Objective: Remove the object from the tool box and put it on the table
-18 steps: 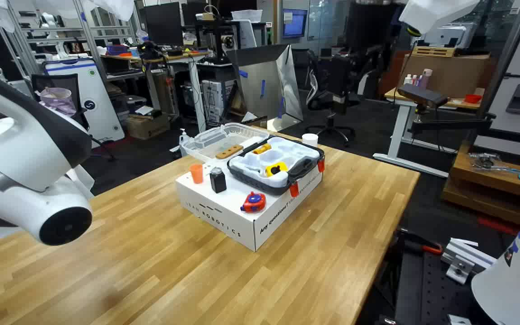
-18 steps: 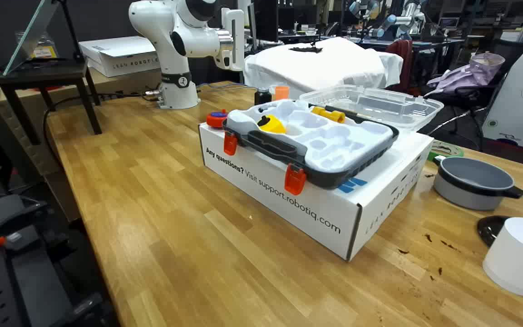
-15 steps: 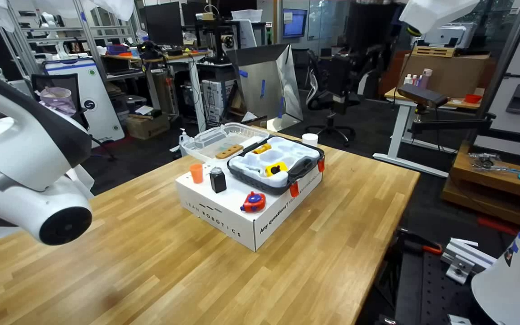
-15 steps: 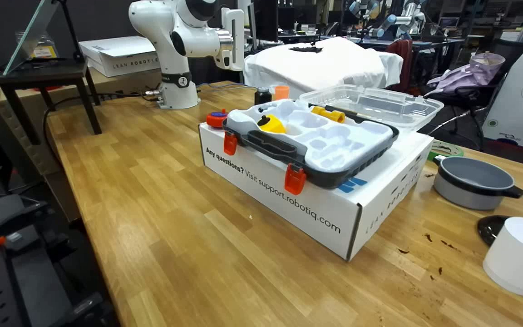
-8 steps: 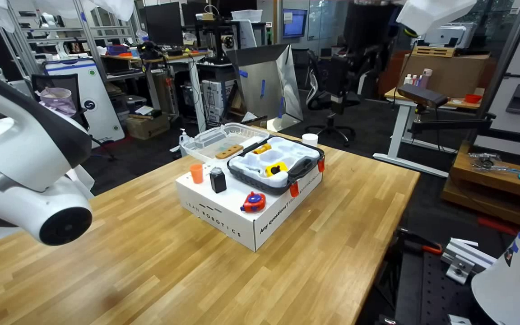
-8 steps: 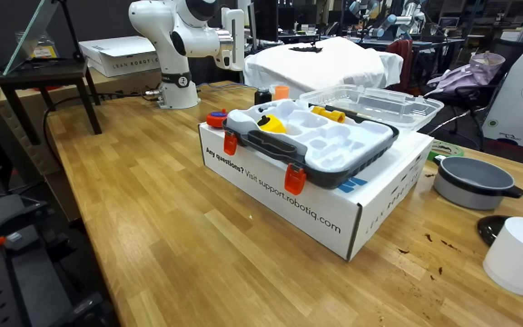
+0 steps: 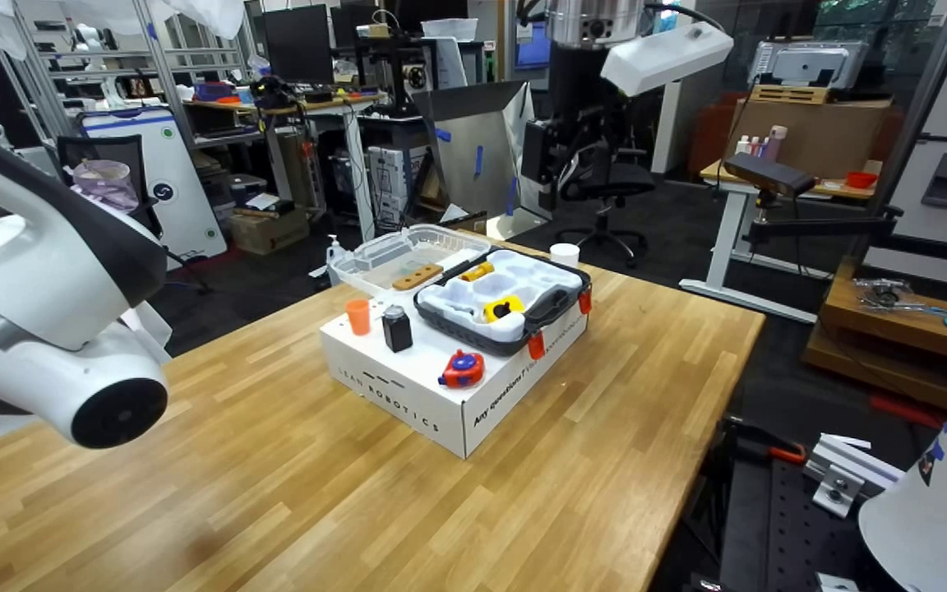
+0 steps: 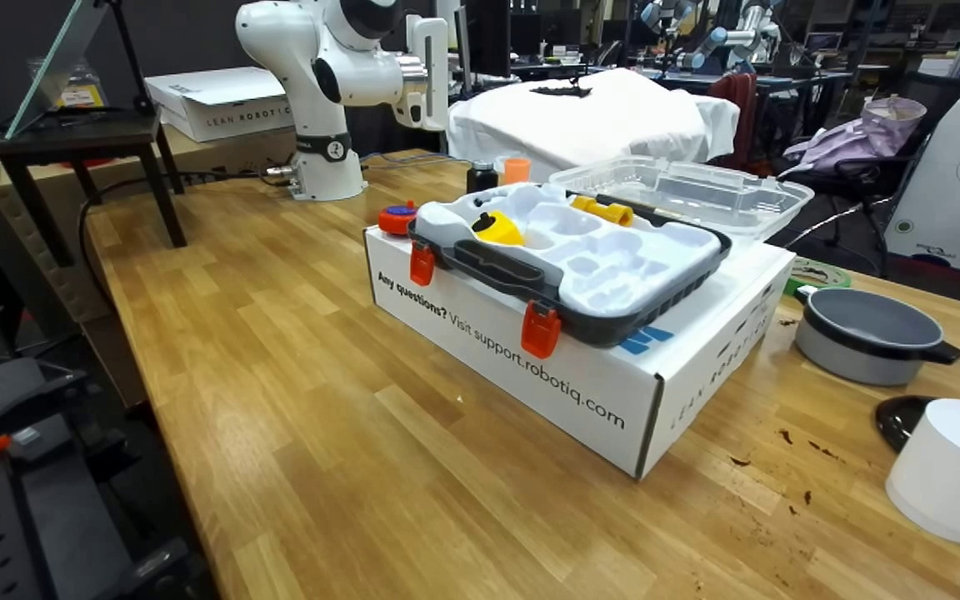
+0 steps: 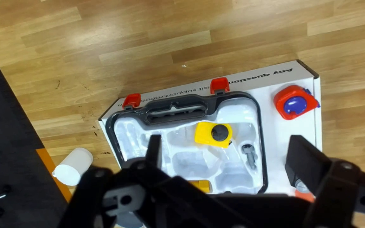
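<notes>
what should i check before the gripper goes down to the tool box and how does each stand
1. Lid open: ok, folded back from the tool box.
2. Gripper open and empty: ok, jaws wide apart, holding nothing.
3. Object inside: ok, yellow tape measure and orange piece lie there.
4. Which object is meant: cannot tell, more than one lies inside.
5. Gripper at grasping height: not ok, it hangs above the tool box.
6. Tool box steady on the carton: cannot tell; its red clasps overhang the edge.

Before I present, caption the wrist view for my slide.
Open tool above a toolbox holding a yellow tape measure and gray bolt, red tape measure outside.
</notes>
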`<action>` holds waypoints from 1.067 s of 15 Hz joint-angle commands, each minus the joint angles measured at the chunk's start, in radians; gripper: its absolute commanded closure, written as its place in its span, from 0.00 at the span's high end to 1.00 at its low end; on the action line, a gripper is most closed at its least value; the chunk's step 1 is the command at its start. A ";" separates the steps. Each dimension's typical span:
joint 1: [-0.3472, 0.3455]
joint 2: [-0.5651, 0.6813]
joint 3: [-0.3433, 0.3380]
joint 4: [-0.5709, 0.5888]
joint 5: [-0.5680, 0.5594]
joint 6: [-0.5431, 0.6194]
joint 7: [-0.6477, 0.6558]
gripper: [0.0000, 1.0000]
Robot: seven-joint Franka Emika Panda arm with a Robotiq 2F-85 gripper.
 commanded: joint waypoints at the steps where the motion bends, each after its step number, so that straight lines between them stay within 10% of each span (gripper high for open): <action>1: 0.018 0.007 -0.016 0.002 -0.007 -0.004 0.005 1.00; 16: 0.014 0.050 -0.013 0.038 -0.014 -0.013 0.008 1.00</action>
